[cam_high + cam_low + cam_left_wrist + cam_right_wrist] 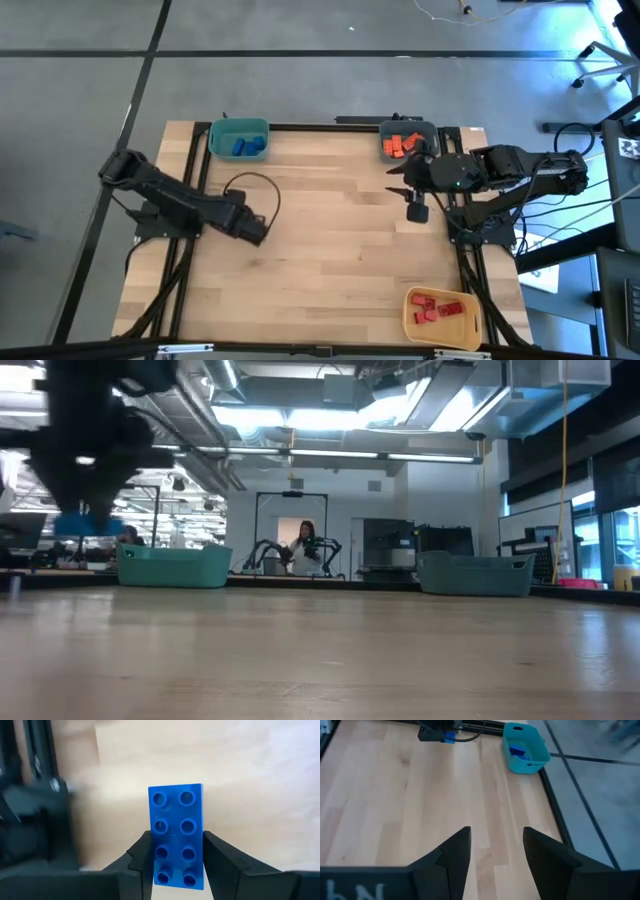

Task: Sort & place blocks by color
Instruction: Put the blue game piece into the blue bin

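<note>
One blue brick [176, 836] sits pinched between the left gripper [176, 865] fingers, raised over the table's left side. It likely belongs in the teal bin [238, 139] at the far edge, with the other blue ones. Best to carry it level, centre over the bin, then release low. Right gripper [492, 855] waits by the orange-filled bin [408, 142], jaws apart, empty.

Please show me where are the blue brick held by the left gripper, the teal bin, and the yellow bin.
blue brick [175, 837], left wrist view: middle of its studded face.
teal bin [215, 131], high view: its left rim.
yellow bin [410, 312], high view: its left wall.
</note>
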You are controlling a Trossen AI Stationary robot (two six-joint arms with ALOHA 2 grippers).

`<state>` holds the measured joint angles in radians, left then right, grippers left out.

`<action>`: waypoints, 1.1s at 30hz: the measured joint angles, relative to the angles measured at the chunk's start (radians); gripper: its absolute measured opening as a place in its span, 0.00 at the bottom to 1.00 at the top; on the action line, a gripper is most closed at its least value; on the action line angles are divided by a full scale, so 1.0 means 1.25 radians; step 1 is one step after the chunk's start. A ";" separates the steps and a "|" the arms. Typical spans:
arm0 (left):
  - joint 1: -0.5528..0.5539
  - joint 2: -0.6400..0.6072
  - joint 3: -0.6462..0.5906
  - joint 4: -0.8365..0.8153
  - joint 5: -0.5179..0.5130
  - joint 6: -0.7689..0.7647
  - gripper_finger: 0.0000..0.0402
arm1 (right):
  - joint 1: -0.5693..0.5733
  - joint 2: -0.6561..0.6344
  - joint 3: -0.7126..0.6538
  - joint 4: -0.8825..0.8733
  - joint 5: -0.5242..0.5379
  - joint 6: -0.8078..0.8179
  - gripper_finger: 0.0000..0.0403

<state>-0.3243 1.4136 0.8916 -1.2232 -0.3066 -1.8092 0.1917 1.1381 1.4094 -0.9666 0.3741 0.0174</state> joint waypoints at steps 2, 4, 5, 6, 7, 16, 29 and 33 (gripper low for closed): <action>0.037 0.000 0.026 -0.015 -0.029 0.051 0.31 | 0.000 0.000 0.000 0.004 0.017 0.000 0.45; 0.076 -0.001 0.050 -0.024 -0.065 0.102 0.31 | 0.000 0.000 0.000 0.006 0.029 0.000 0.45; 0.099 -0.001 0.061 -0.025 -0.081 0.125 0.31 | 0.000 0.000 0.000 0.006 0.029 0.000 0.45; 0.123 -0.001 0.071 -0.025 -0.094 0.145 0.31 | 0.000 0.000 0.000 0.006 0.029 0.000 0.45; 0.150 -0.001 0.081 -0.026 -0.107 0.168 0.31 | 0.000 0.000 0.000 0.006 0.029 0.000 0.45; 0.442 -0.001 0.171 0.007 -0.173 0.508 0.31 | 0.000 0.000 0.000 0.006 0.029 0.004 0.45; 0.812 0.006 0.175 0.296 -0.081 0.897 0.31 | 0.000 0.000 0.000 0.006 0.027 0.006 0.45; 0.883 0.016 0.175 0.301 -0.064 0.946 0.31 | 0.000 0.000 0.000 0.010 0.027 0.006 0.45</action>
<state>0.7797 1.4341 1.1105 -0.8473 -0.3864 -0.6264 0.1919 1.1385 1.4094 -0.9537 0.4072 0.0246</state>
